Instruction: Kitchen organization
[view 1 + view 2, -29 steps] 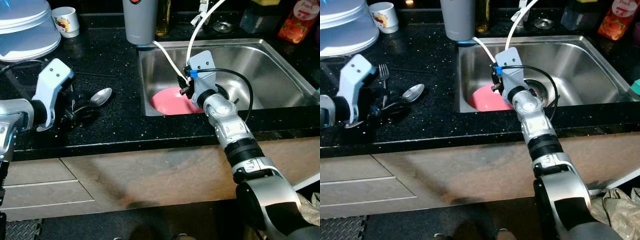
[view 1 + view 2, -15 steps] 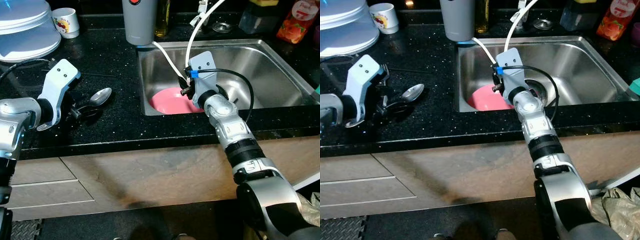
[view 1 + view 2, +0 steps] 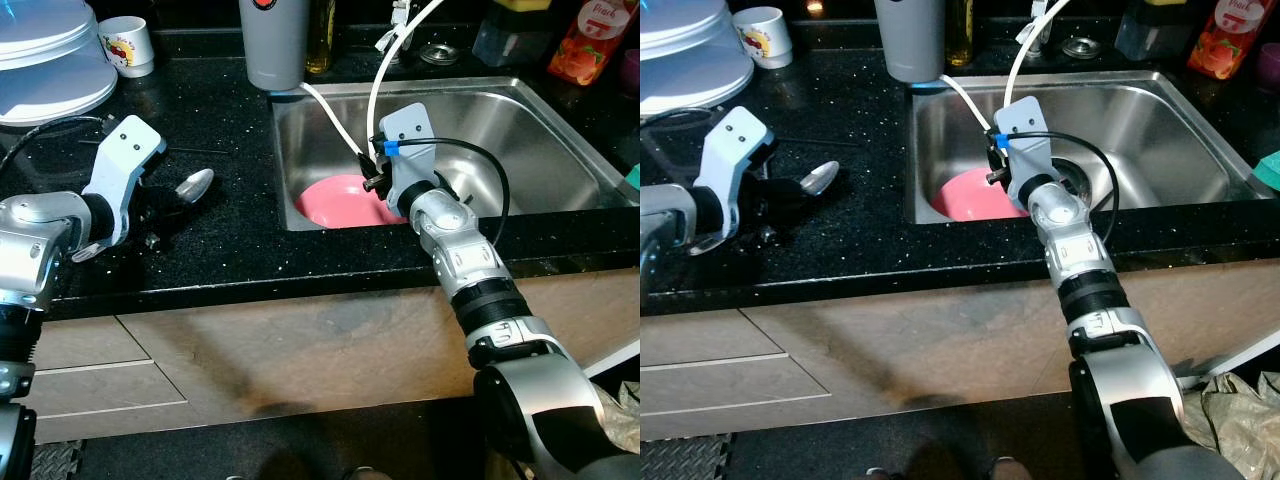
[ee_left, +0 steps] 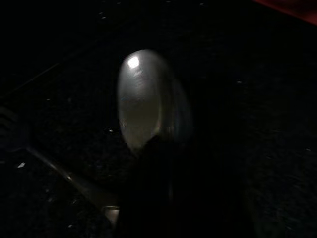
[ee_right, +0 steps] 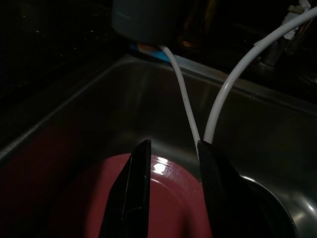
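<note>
Left eye view — spoon not yet lifted

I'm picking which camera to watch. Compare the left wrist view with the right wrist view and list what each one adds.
Left wrist view alone: the spoon bowl close up on the dark counter, with a fork faint at the edge. Right wrist view alone: the right gripper, fingers apart, over the sink, plus a white hose and grey cup. Shared: both are dim; the pink plate appears in both.
</note>
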{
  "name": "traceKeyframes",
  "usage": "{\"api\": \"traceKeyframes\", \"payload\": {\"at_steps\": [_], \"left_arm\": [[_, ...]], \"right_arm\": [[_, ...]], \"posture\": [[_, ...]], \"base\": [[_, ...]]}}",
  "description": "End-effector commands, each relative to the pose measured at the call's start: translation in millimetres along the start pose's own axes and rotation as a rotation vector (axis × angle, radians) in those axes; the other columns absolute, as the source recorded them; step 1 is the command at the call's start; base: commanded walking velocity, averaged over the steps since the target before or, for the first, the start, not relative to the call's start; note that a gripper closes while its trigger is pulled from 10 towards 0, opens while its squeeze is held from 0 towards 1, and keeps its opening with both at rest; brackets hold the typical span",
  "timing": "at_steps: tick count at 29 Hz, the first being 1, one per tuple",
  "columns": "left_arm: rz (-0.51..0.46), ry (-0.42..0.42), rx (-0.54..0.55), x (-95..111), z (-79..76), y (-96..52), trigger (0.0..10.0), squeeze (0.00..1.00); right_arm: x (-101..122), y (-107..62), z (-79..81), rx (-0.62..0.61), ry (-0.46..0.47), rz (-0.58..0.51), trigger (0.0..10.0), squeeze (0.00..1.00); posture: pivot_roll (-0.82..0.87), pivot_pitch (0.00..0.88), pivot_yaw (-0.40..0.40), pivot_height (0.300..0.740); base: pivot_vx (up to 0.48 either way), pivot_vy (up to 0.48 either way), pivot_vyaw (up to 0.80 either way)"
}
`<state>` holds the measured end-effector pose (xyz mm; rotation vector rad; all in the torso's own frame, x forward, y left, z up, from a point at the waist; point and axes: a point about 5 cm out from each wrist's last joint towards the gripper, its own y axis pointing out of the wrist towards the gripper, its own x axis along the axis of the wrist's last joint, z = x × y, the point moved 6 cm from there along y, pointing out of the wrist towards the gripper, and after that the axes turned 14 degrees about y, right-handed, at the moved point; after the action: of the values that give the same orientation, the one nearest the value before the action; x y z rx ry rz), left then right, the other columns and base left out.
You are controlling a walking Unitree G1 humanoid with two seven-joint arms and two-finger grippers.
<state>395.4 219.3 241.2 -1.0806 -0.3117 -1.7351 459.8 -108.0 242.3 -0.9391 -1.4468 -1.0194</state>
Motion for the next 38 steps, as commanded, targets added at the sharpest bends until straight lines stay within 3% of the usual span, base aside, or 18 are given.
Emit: {"api": "traceKeyframes", "payload": {"at_steps": [1,14,18,19,22,24,26,27,28,30,33,34,38], "left_arm": [[0.001,-0.013,0.015,-2.1,2.9,0.6,0.0,0.0],[-0.065,-0.033,0.056,10.0,8.1,6.3,0.0,0.0],[-0.212,-0.087,0.063,40.3,7.4,9.5,0.0,0.0],[-0.307,-0.126,0.055,58.9,4.9,9.2,0.0,0.0],[-0.455,-0.213,0.03,86.5,-0.1,6.5,0.0,0.0],[-0.56,-0.308,-0.037,105.6,-11.6,5.5,0.0,0.0],[-0.6,-0.345,-0.102,112.7,-25.1,7.0,0.0,0.0],[-0.6,-0.345,-0.102,112.7,-25.1,7.0,0.0,0.0],[-0.599,-0.352,-0.145,112.1,-35.8,9.8,0.0,0.0],[-0.592,-0.359,-0.162,109.5,-43.0,13.0,0.0,0.0],[-0.589,-0.38,-0.158,107.5,-45.7,15.8,0.0,0.0],[-0.587,-0.392,-0.16,106.5,-47.8,17.2,0.0,0.0],[-0.577,-0.42,-0.178,104.0,-55.9,19.3,0.0,0.0]], "right_arm": [[-2.2,-2.5,-5.2,-0.014,0.023,0.003,10.0,0.0],[1.1,-1.4,-6.9,-0.023,0.034,-0.005,10.0,0.0],[6.0,-0.4,-8.1,-0.03,0.05,-0.019,10.0,0.0],[8.4,-0.2,-8.7,-0.034,0.06,-0.027,10.0,0.0],[11.6,-0.1,-9.8,-0.04,0.084,-0.039,10.0,0.0],[15.8,-0.1,-10.5,-0.043,0.145,-0.057,10.0,0.0],[22.5,0.2,-8.4,-0.028,0.248,-0.09,10.0,0.0],[22.5,0.2,-8.4,-0.028,0.248,-0.09,10.0,0.0],[30.0,0.4,-5.5,-0.006,0.343,-0.123,10.0,0.0],[36.5,0.4,-3.1,0.012,0.41,-0.149,10.0,0.0],[41.7,0.0,-0.7,0.03,0.47,-0.173,10.0,0.0],[45.0,-0.4,1.6,0.045,0.514,-0.189,10.0,1.0],[51.0,-1.9,12.2,0.098,0.566,-0.204,10.0,1.0]], "posture": [[-0.01,0.129,-0.03,0.74],[-0.01,0.13,-0.03,0.74],[-0.01,0.129,-0.029,0.74],[-0.01,0.129,-0.028,0.74],[-0.01,0.13,-0.027,0.74],[-0.01,0.131,-0.027,0.74],[0.0,0.13,-0.026,0.74],[0.0,0.13,-0.026,0.74],[-0.01,0.132,-0.024,0.74],[-0.01,0.132,-0.021,0.74],[-0.01,0.133,-0.02,0.74],[-0.01,0.133,-0.018,0.74],[-0.01,0.133,-0.013,0.74]], "base": [[0.0,0.0,0.0],[0.0,0.0,0.0],[0.0,0.0,0.0],[0.0,0.0,0.0],[0.0,0.0,0.0],[0.0,0.0,0.0],[0.0,0.0,0.0],[0.0,0.0,0.0],[0.0,0.0,0.0],[0.0,0.0,0.0],[0.0,0.0,0.0],[0.0,0.0,0.0],[0.0,0.0,0.0]]}}
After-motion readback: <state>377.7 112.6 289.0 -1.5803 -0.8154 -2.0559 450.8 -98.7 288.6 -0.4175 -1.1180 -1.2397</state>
